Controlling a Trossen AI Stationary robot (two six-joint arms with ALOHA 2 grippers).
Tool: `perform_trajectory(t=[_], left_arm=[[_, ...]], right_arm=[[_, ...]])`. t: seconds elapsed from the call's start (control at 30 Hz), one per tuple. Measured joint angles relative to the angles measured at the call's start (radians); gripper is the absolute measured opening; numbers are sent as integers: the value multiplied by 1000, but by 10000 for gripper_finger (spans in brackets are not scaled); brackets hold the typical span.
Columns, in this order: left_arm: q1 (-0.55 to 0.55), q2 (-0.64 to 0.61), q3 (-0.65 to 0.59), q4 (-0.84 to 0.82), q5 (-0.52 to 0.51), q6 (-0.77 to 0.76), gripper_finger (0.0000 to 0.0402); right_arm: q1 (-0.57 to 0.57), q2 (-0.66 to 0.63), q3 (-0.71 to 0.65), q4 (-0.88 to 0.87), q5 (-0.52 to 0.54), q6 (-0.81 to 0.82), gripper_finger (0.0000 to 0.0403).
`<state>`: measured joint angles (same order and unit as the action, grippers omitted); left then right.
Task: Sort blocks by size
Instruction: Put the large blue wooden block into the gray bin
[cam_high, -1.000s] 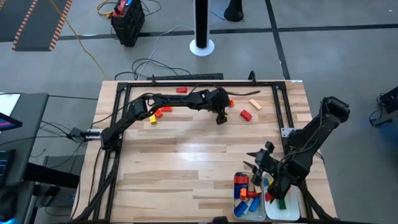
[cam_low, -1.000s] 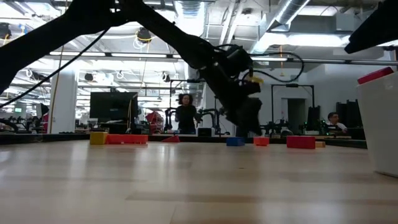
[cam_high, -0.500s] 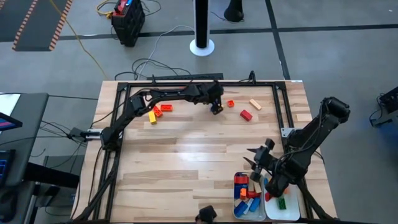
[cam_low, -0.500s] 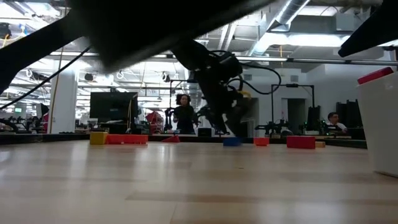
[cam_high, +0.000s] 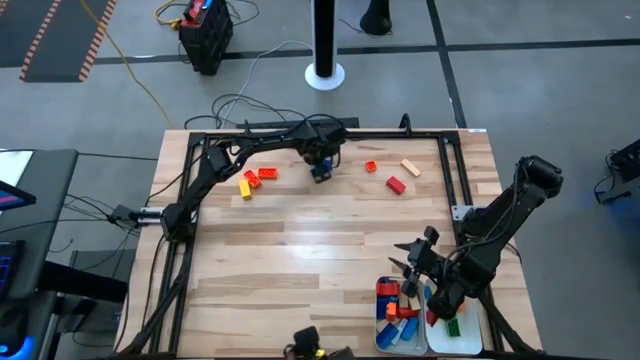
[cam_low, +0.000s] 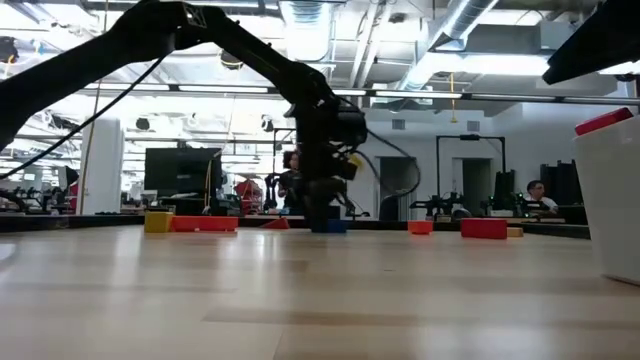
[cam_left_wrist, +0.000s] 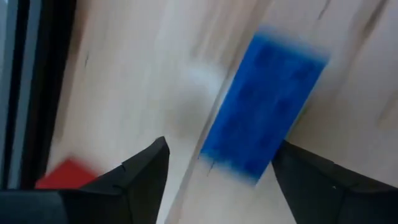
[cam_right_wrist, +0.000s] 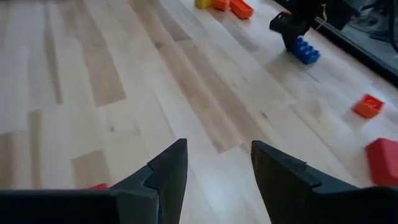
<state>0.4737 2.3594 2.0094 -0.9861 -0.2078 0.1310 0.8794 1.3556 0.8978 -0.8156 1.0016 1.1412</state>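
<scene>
A blue block (cam_high: 320, 173) lies flat on the table near its far edge, also seen under the arm (cam_low: 331, 226). My left gripper (cam_left_wrist: 221, 149) points steeply down over it, open, with one end of the block (cam_left_wrist: 264, 106) between its fingers. Loose blocks lie around: yellow (cam_high: 245, 188), red (cam_high: 268, 173), orange (cam_high: 371, 166), tan (cam_high: 410, 168) and red (cam_high: 396, 185). My right gripper (cam_right_wrist: 217, 155) hangs open with nothing in it above the near right, beside the trays. My left gripper comes at the blue block from above, its open fingers on either side of the block's end. One finger (cam_left_wrist: 305, 177) lies right at the block's corner (cam_left_wrist: 273, 152); the other stands clear of it. The block rests flat on the table.
Two white trays stand at the near right: one (cam_high: 383, 338) holds blue, red and orange blocks, the other (cam_high: 470, 335) a green one. A black frame (cam_high: 300, 128) runs along the far edge. Bare wood lies in the middle.
My left gripper has swept along the far side toward the table's left edge and tipped to point more steeply down. It came over the blue block, which has slid left along the table with it in the last half second.
</scene>
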Motion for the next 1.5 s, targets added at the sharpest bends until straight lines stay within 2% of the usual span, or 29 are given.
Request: perform_trajectory(t=[0.23, 0.4, 0.53, 0.7, 1.0, 1.1, 1.27, 1.5], left_arm=[[-13, -4, 2, -150, 11, 72, 242], [-32, -48, 2, -181, -55, 130, 235], [-41, -94, 2, -115, -46, 250, 233], [-20, -102, 2, -19, 133, 371, 233], [7, -113, -84, 137, 145, 502, 233], [9, -104, -106, 140, 144, 548, 236], [6, -104, -149, 178, 148, 569, 259], [21, -102, -181, 274, 142, 519, 296]], right_arm=[[39, 7, 0, 90, 17, 1, 205], [44, 36, 0, 131, 22, 1, 205], [43, 73, 0, 172, 22, -1, 202], [49, 124, 0, 265, 12, -13, 193], [91, 144, 0, 331, 22, -41, 178], [85, 144, 0, 320, 23, -52, 176], [68, 144, 0, 315, 23, -78, 176], [42, 144, 0, 316, 22, -104, 175]])
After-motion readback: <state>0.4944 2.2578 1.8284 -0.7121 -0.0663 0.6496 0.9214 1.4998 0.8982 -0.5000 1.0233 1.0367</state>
